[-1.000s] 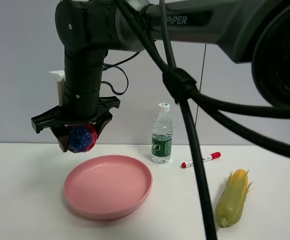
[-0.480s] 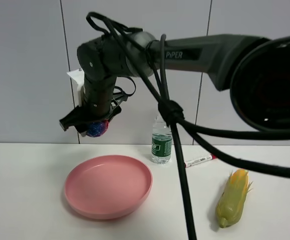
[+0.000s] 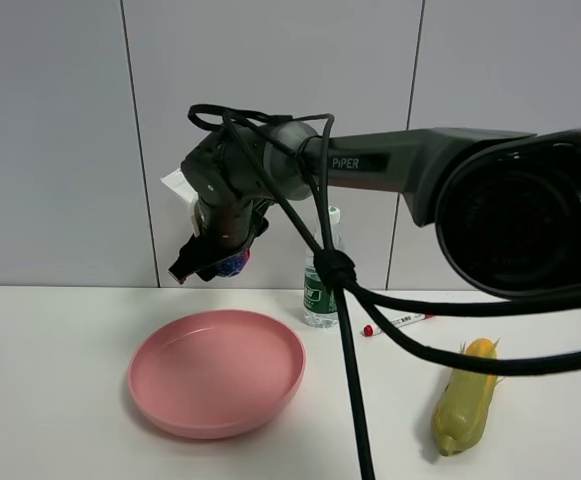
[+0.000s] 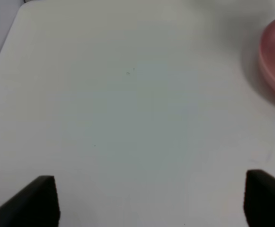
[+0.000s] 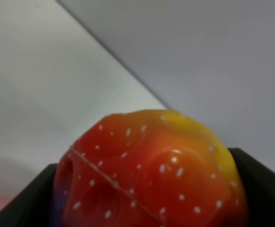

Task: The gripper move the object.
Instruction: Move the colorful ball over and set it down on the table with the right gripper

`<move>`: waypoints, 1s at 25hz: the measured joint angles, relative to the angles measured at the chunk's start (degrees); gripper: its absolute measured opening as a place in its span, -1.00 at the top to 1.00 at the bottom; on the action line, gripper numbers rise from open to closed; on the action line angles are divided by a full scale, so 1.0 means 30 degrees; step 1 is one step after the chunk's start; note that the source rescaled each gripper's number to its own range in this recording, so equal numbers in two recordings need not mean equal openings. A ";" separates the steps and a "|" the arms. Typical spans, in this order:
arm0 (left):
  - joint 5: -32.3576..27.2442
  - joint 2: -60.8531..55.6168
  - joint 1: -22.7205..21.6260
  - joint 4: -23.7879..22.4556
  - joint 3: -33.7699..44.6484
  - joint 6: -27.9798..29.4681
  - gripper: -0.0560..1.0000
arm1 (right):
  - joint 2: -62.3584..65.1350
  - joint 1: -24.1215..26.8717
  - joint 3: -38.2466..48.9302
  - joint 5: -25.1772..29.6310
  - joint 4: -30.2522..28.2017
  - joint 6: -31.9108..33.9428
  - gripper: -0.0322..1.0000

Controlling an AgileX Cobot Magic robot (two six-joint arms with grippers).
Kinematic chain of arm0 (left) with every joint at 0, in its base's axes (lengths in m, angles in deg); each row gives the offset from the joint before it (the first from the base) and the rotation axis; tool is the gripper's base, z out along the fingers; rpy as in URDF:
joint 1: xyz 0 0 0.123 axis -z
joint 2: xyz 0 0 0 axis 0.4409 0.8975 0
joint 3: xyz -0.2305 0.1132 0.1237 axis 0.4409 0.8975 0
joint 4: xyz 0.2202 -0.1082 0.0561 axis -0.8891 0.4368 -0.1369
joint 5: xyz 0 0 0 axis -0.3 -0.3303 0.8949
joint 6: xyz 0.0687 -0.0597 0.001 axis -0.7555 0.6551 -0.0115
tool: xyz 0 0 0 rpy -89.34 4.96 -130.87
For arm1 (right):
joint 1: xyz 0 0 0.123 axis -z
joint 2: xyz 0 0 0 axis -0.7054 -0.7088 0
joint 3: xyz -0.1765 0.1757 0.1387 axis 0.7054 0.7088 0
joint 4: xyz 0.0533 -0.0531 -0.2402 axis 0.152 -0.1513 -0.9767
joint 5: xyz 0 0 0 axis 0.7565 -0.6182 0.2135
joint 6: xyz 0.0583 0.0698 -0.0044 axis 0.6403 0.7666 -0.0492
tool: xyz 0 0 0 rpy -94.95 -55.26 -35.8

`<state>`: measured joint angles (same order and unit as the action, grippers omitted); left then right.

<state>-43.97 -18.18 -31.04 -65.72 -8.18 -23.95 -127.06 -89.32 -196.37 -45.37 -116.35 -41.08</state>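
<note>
Red, bumpy and speckled with white, the object [image 5: 146, 175] is clamped between the black jaws of the right gripper [image 3: 210, 266]. It hangs high off the white table [image 3: 50, 400], at about 12 o'clock of the pink plate [image 3: 217, 372], over its far rim. From the high camera a blue patch shows on the ball; the wrist camera catches a yellow blush instead.

The carry looks to be underway, and the task names no landing spot (the shallow plate seems the natural one). A round, knobbly ball will roll, so hold the squeeze even, bring it down low and straight, and let go only near a surface. The plate's raised rim should catch it.

At 2 o'clock of the plate stands a clear plastic bottle [image 3: 322, 292], well clear of the path.

The left gripper [image 4: 151, 201] is spread wide with nothing between its fingers.
</note>
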 joint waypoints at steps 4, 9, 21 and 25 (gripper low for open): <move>0.0000 0.0000 0.0000 0.0000 0.0000 0.0000 -1.00 | -0.0624 0.0024 0.0000 -0.1334 -0.0488 -0.0037 0.94; 0.0000 0.0000 0.0000 0.0000 0.0000 0.0000 -1.00 | -0.1054 0.0024 0.0000 -0.1832 -0.1819 -0.0154 0.94; 0.0000 0.0000 0.0000 0.0000 0.0000 0.0000 -1.00 | -0.1402 0.0223 0.0000 -0.1471 -0.3211 -0.0154 0.94; 0.0000 0.0000 0.0000 -0.0020 0.0000 0.0000 -1.00 | -0.1715 0.0381 0.0000 -0.1471 -0.3408 -0.0154 0.94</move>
<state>-43.97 -18.18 -31.04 -65.78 -8.18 -23.95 -132.21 -88.18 -196.37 -49.78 -126.57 -41.55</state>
